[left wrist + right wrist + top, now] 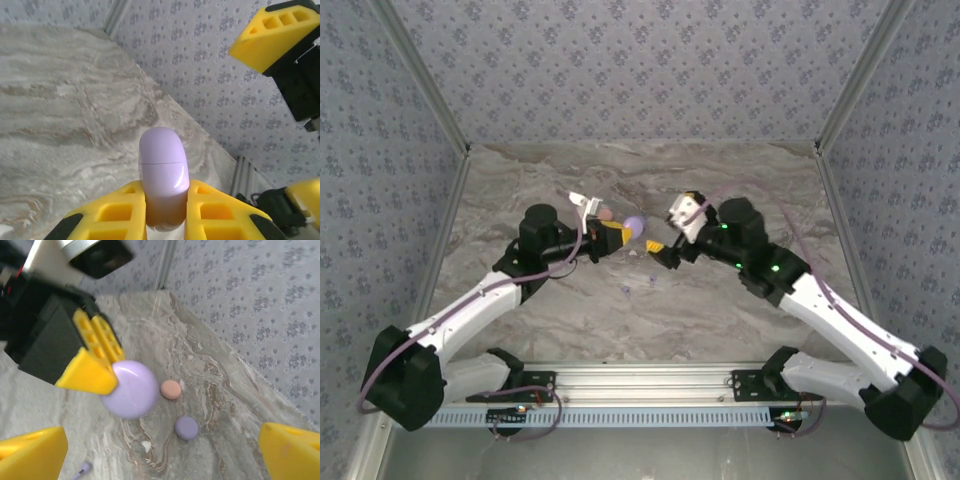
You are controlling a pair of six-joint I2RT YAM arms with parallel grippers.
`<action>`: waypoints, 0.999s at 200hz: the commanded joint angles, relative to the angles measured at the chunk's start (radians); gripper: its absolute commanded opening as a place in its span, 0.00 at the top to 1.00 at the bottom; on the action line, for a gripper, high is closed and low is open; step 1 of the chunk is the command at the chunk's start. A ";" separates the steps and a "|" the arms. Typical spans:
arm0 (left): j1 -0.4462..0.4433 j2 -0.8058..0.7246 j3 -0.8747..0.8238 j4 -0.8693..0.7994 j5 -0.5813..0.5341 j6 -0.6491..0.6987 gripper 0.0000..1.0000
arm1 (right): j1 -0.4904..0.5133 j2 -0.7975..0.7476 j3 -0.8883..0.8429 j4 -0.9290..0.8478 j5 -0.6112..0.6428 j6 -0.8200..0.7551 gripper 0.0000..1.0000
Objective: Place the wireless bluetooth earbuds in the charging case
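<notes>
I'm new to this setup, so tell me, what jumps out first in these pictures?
The glossy lavender charging case, lid closed, is pinched in the left gripper over the middle of the marble table. Facing it, the right gripper stands wide open. On the table beneath lie a peach disc and a lavender disc, close together.

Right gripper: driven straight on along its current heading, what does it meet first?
Probably the lavender charging case, held shut in the left gripper, slightly off the open right gripper centreline. If it slips past, the table by the purple disc. Depth is hard to judge.
</notes>
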 commanded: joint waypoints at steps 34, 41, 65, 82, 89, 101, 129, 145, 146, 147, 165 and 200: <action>-0.078 -0.109 -0.081 0.405 -0.142 0.157 0.98 | -0.112 -0.083 -0.086 0.259 -0.308 0.370 0.00; -0.086 -0.113 -0.077 0.406 -0.139 0.172 0.98 | -0.110 -0.075 -0.079 0.263 -0.307 0.375 0.00; -0.106 -0.112 -0.056 0.405 -0.115 0.205 0.99 | -0.104 -0.037 -0.048 0.266 -0.292 0.375 0.00; -0.119 -0.109 -0.045 0.403 -0.102 0.217 1.00 | -0.103 -0.007 -0.027 0.275 -0.291 0.373 0.02; -0.122 -0.107 -0.042 0.399 -0.100 0.220 1.00 | -0.103 0.006 -0.017 0.276 -0.290 0.372 0.02; -0.127 -0.103 -0.035 0.393 -0.092 0.227 1.00 | -0.103 0.025 -0.003 0.275 -0.288 0.368 0.03; -0.131 -0.094 -0.025 0.387 -0.071 0.232 1.00 | -0.104 0.070 0.027 0.271 -0.284 0.361 0.03; -0.132 -0.090 -0.020 0.381 -0.060 0.235 1.00 | -0.110 0.086 0.041 0.271 -0.284 0.358 0.03; -0.133 -0.090 -0.020 0.381 -0.060 0.235 1.00 | -0.111 0.088 0.043 0.271 -0.284 0.358 0.03; -0.132 -0.089 -0.019 0.382 -0.059 0.236 1.00 | -0.111 0.089 0.043 0.271 -0.284 0.357 0.03; -0.133 -0.089 -0.015 0.376 -0.052 0.239 1.00 | -0.120 0.111 0.058 0.266 -0.282 0.350 0.03; -0.135 -0.087 -0.010 0.365 -0.040 0.249 1.00 | -0.143 0.151 0.088 0.255 -0.298 0.350 0.03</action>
